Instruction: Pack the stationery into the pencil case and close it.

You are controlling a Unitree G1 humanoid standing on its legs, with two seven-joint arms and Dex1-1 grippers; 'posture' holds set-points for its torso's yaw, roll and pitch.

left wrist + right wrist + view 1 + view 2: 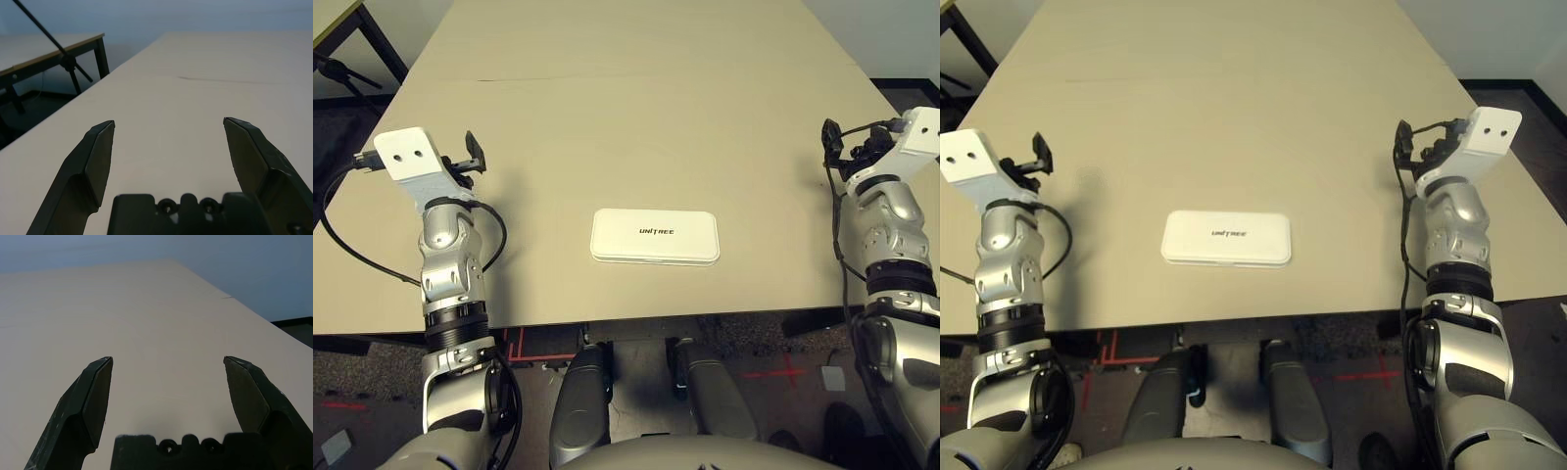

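Pencil case [654, 236] lies shut, flat on table [636, 108], near edge, centre. No stationery loose on table. Left gripper [168, 147] and right gripper [168, 382] hang wide apart either side, jaws spread, empty. Task looks complete; best keep arms clear of case.

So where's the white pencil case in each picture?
Left eye view: the white pencil case lies shut near the table's front edge, a little right of the middle, lettering on its lid.
Right eye view: the case sits left of the middle, near the same front edge.
Left wrist view: not in it.
Right wrist view: not in it.
Shared landmark: the tan table, which all four views show.
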